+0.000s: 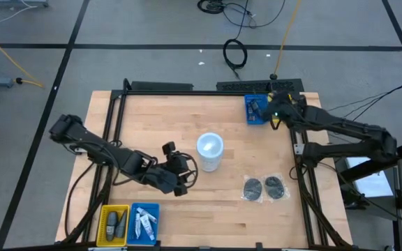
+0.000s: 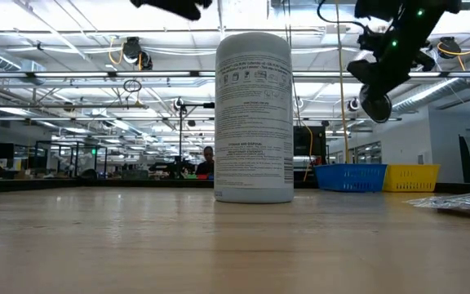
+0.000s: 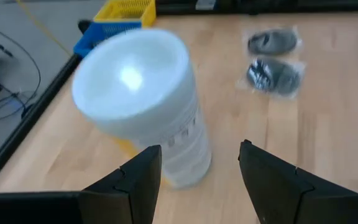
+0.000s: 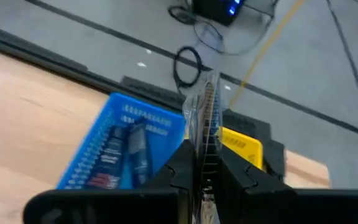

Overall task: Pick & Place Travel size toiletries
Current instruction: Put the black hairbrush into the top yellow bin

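Observation:
Two dark discs in clear packets (image 1: 264,187) lie flat on the table right of the white cylinder (image 1: 209,150). My left gripper (image 3: 197,155) is open and points at the cylinder from the near left, with the fingers short of it. My right gripper (image 4: 205,165) hangs over the far right corner, above a blue tray (image 4: 126,155) holding tubes and a yellow tray (image 4: 241,146). It is shut on a clear packet (image 4: 205,121), seen edge-on. What the packet holds does not show. My right gripper pinches the clear packet between its two fingers, on the packet's flat faces (image 4: 206,149). The packet sticks out past the fingertips, thin edge toward the camera. It is lifted clear, above the gap between the blue tray and the yellow tray.
A yellow tray (image 1: 114,224) with dark bottles and a blue tray (image 1: 144,223) with white tubes stand at the near left edge. The cylinder (image 2: 254,118) stands upright mid-table. A black frame (image 1: 187,88) runs round the table.

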`<action>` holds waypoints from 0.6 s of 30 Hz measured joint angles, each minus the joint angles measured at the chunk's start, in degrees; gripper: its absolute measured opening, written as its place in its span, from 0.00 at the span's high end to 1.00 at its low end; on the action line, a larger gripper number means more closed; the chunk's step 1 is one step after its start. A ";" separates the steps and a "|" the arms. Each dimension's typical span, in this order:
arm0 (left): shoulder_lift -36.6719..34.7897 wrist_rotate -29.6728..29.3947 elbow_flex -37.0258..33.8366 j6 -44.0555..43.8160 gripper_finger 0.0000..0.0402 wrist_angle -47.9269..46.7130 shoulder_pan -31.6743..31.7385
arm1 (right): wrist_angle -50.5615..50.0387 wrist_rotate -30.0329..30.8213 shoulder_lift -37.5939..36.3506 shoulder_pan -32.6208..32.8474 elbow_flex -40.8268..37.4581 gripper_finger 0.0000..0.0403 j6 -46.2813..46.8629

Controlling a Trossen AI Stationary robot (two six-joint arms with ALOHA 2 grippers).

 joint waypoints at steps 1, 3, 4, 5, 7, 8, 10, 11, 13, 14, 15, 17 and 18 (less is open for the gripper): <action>0.44 0.23 -0.03 -0.04 0.47 -0.01 -0.07 | -0.10 -0.50 0.25 -1.36 0.00 0.95 -0.23; 1.33 0.32 0.03 -0.03 0.47 1.07 0.05 | -1.27 -1.98 0.82 -4.36 -0.01 0.95 -0.50; 1.74 0.34 0.04 -0.02 0.47 1.02 0.14 | -1.51 -2.68 1.17 -5.74 -0.02 0.95 -0.97; 2.22 0.35 0.03 -0.02 0.47 1.02 0.13 | -1.61 -3.49 1.57 -7.05 -0.02 0.95 -1.37; 3.17 0.42 0.02 -0.02 0.47 1.41 0.13 | -2.08 -4.97 2.60 -9.72 -0.02 0.95 -1.99; 3.54 0.46 0.03 -0.02 0.47 1.36 0.13 | -2.13 -5.68 3.20 -10.86 -0.02 0.95 -2.43; 4.13 0.47 0.03 -0.02 0.47 1.46 0.13 | -1.88 -7.14 4.64 -12.88 -0.02 0.95 -3.13; 4.31 0.47 0.02 -0.01 0.47 1.35 0.13 | -1.96 -7.84 5.49 -13.84 -0.02 0.95 -3.33; 4.39 0.83 0.02 0.18 0.47 1.27 0.13 | -1.92 -8.12 7.46 -15.41 -0.02 0.95 -4.06; 4.32 1.44 0.02 0.20 0.47 1.35 0.13 | -1.96 -8.52 8.48 -16.17 -0.02 0.95 -4.60; 4.30 1.77 0.02 0.14 0.47 1.36 0.13 | -1.94 -9.27 9.43 -17.09 -0.04 0.95 -4.94; 4.30 1.87 0.02 -0.04 0.47 1.34 0.13 | -1.91 -10.87 11.38 -18.83 -0.04 0.95 -5.15; 4.30 1.91 0.02 -0.03 0.47 1.33 0.11 | -1.96 -11.44 12.43 -19.59 -0.04 0.95 -5.18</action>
